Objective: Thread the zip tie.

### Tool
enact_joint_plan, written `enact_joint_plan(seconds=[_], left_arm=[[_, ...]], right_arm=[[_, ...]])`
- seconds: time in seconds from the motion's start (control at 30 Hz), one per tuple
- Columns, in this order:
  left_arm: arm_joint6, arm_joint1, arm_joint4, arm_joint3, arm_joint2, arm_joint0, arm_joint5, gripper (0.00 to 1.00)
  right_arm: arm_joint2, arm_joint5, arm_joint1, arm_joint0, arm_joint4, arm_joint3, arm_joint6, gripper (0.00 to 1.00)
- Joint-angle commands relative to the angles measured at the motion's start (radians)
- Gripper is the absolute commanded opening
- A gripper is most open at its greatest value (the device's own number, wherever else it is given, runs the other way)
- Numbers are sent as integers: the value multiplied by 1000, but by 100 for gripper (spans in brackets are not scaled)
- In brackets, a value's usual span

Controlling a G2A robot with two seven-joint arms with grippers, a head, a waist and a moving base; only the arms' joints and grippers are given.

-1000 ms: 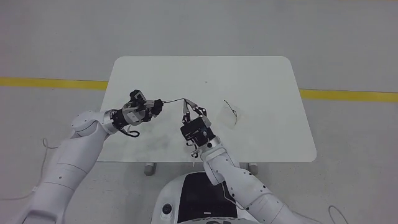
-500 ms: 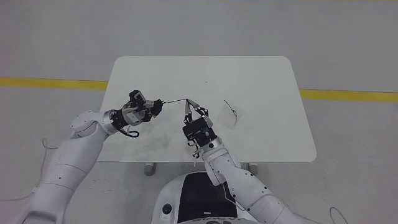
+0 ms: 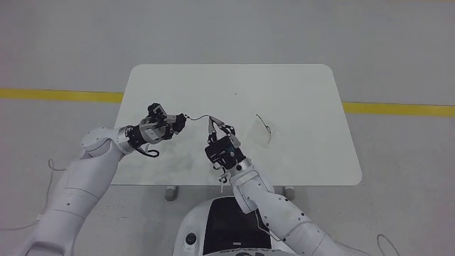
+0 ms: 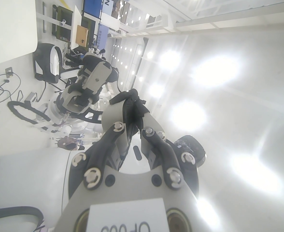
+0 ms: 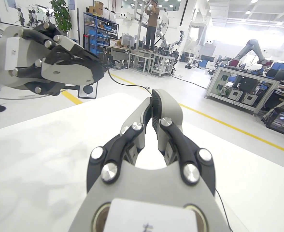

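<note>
Right wrist view: our right gripper [image 5: 152,97] has its ribbed pads pressed together on one end of the thin black plastic zip tie [image 5: 128,84]. The tie arcs above the white rounded table [image 5: 47,146] to the left gripper [image 5: 97,69], which is pinched on the other end. We judge the step is bringing tail to head, so we close the gap slowly with both pinches firm and let the strap bow rather than twist; we cannot tell which end carries the head. A second thin black tie [image 3: 264,129] lies on the table farther off, well apart from both grippers; we leave it.
</note>
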Motion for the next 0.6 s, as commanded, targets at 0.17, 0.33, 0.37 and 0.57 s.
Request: enact_joint_plan(seconds=[0.17,0.33,0.37,0.57], left_arm=[[7,-1,-6,2,-2,1,0,0],[9,-2,-7,3,-2,0,1,0],[10,-2,-7,4,-2,-1,1,0],[11,-3,-6,6,-1,-2,1,0]], right_arm=[[-12,0,5,12,0,24,73,0],[-61,0,15,51,0,48,125,0],[-68,0,17,55,0,50,133,0],[-101,0,31,82,0,56,156,0]])
